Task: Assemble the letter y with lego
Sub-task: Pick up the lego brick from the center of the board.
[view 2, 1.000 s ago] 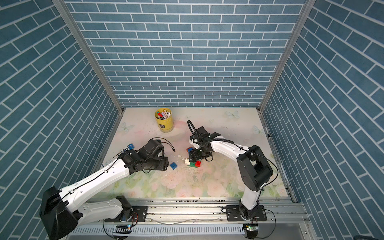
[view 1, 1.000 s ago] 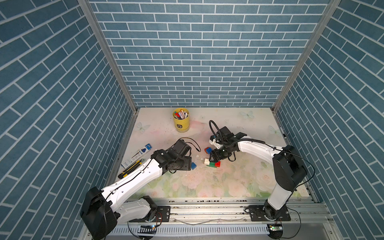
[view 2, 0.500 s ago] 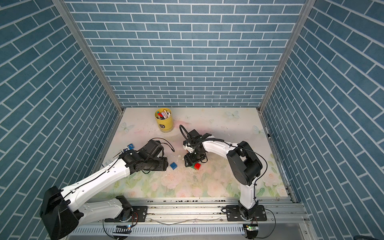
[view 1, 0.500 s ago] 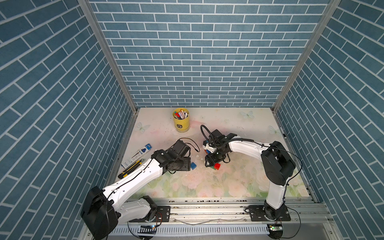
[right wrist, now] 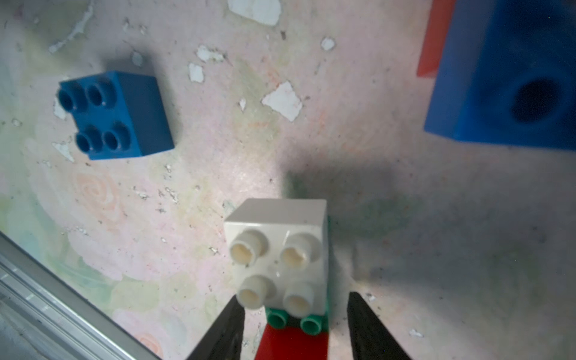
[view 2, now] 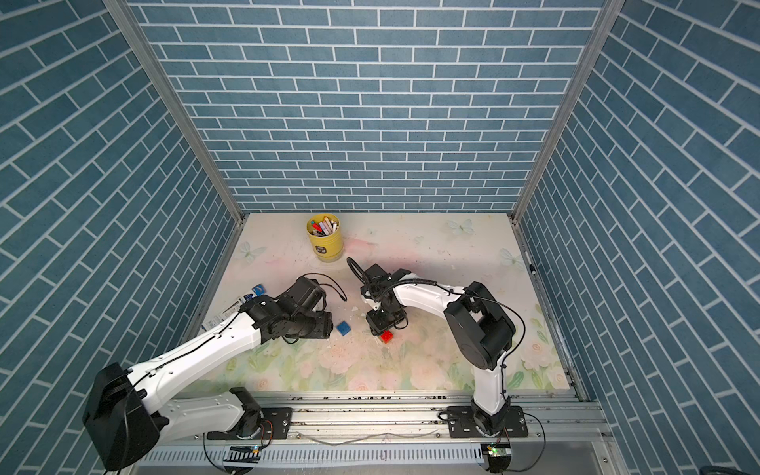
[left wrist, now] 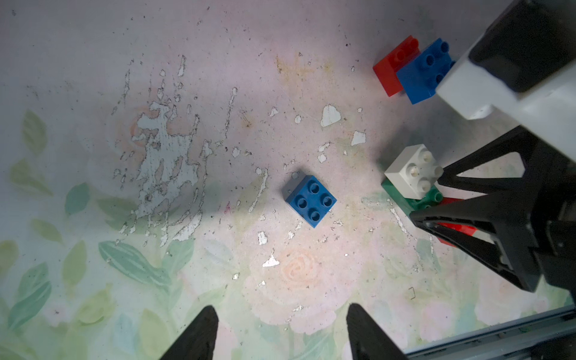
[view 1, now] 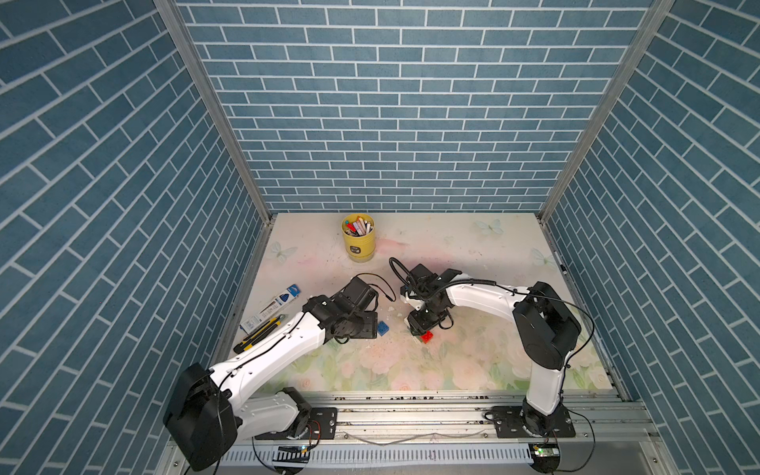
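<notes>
Now my right gripper [right wrist: 294, 299] is closing in on the red brick [right wrist: 293, 343], joined with the green brick [right wrist: 308, 322] and white brick [right wrist: 277, 246] at lower centre of its wrist frame. Its jaws are narrowing but not pinching yet, so I am expecting a lift. My left gripper [left wrist: 280, 308] is hovering spread near the loose blue brick [left wrist: 310, 201], mid-frame.

We note right end effector [view 1: 420, 327] over a red brick [view 1: 427, 337]; blue brick [view 1: 383, 327] lies just beside left end effector [view 1: 368, 325].

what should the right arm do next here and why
Probably close the right gripper fully: its jaws straddle the joined white brick, green bar and red brick, with gaps showing on both sides, so nothing is gripped yet.
</notes>
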Robot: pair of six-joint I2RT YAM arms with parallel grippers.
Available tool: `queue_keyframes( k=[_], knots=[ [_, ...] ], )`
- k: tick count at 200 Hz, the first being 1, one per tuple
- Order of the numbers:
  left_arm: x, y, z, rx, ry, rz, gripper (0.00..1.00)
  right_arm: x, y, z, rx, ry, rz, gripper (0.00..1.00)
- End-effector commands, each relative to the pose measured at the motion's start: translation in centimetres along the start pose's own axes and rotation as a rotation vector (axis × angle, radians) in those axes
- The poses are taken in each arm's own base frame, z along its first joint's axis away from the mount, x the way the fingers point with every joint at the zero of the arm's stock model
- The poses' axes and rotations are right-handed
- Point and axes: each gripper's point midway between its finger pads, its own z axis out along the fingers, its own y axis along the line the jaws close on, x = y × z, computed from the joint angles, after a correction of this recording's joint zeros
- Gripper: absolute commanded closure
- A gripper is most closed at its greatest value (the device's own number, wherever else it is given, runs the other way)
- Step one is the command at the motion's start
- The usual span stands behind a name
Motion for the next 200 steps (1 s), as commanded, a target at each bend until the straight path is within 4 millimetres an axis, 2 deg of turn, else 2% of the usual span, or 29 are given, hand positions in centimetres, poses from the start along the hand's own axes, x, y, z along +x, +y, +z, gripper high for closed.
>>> queue_keyframes(
  k=[1,40,87,158,200],
  knots=[
    [0.4,0.2,0.6,0.003,0.012,-0.014,0.31,0.0,-0.2,0.1,0.045,0.013,0.012,0.47],
    [0.6,-0.1,0.5,0.038,0.001,-0.012,0.32,-0.4,0.5,0.6,0.051,0.009,0.002,0.49],
    [1.3,-1.9,0.1,0.175,0.01,0.003,0.33,-0.6,0.8,1.2,0.046,0.011,0.005,0.55],
    [1.9,-1.2,0.6,0.151,0.02,-0.006,0.33,-0.8,0.9,1.8,0.063,0.014,0.02,0.64],
    [2.1,-0.6,0.7,0.139,0.019,-0.019,0.33,-1.2,1.2,0.7,0.081,-0.013,0.021,0.68]
  ],
)
